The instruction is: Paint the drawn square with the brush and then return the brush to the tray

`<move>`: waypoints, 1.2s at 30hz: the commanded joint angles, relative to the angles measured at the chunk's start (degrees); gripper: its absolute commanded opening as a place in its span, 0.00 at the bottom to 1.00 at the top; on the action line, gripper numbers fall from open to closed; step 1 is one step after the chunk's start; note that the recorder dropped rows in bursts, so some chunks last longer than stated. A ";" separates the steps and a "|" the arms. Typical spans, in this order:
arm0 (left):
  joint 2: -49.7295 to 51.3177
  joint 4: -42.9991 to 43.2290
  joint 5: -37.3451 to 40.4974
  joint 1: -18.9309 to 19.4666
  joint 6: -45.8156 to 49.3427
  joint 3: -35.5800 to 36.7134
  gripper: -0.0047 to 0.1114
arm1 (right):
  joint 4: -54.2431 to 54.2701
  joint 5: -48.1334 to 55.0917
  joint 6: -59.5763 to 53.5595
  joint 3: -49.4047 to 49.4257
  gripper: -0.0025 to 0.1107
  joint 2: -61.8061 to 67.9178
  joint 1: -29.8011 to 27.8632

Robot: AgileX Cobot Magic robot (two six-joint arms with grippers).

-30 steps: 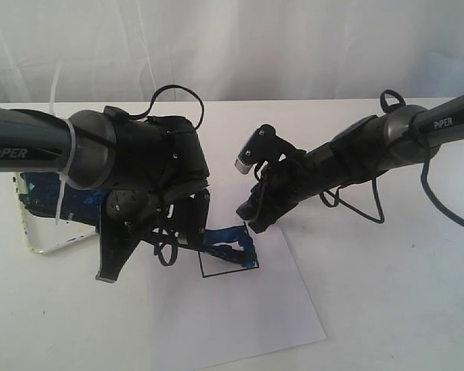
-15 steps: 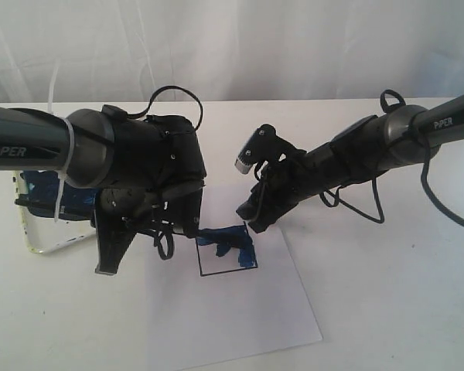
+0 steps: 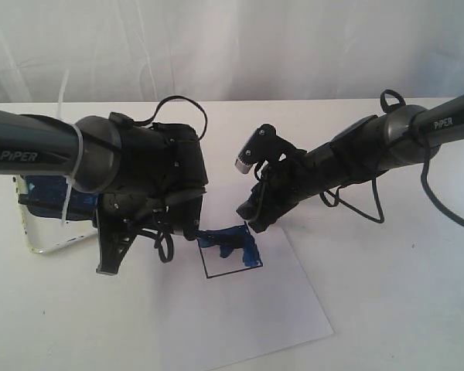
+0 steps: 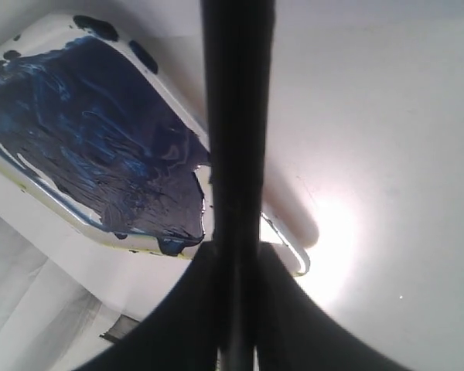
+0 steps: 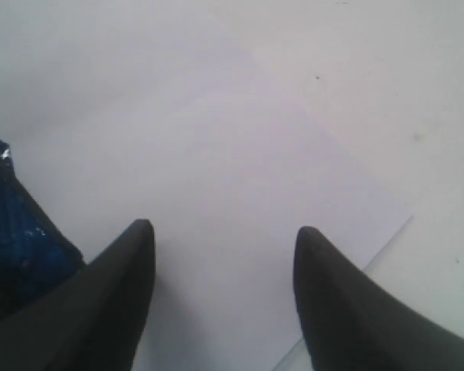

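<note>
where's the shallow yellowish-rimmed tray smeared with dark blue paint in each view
Exterior view: the tray is at the left edge, partly behind the left arm.
Left wrist view: upper left, beside the dark brush handle.
Right wrist view: not in it.
Shared landmark: white paper sheet, exterior and right wrist.

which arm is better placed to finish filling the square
Left. The left jaws are shut on the brush, with its tip at the square, whose lower left is unpainted. The right jaws are open and empty over the paper.
</note>
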 commanded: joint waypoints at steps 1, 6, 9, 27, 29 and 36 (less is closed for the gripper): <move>-1.94 -0.14 0.37 -0.04 0.78 0.24 0.04 | -1.89 -1.54 -0.35 0.21 0.48 0.78 -0.08; -2.34 -3.93 1.86 -0.27 6.65 0.24 0.04 | -1.89 -1.71 -0.35 0.21 0.48 0.78 -0.08; -2.34 -4.31 1.33 -0.84 7.26 0.24 0.04 | -1.89 -1.71 -0.35 0.21 0.48 0.78 -0.08; -2.34 -2.06 5.99 -1.75 7.38 0.24 0.04 | -1.89 -1.61 -0.35 0.21 0.48 0.78 -0.08; -2.34 -1.95 6.12 -1.75 7.38 0.24 0.04 | -1.89 -1.61 -0.35 0.21 0.48 0.78 -0.08; -2.34 -1.37 7.52 -1.75 7.61 0.24 0.04 | -1.89 -1.76 -0.35 0.21 0.48 0.78 -0.08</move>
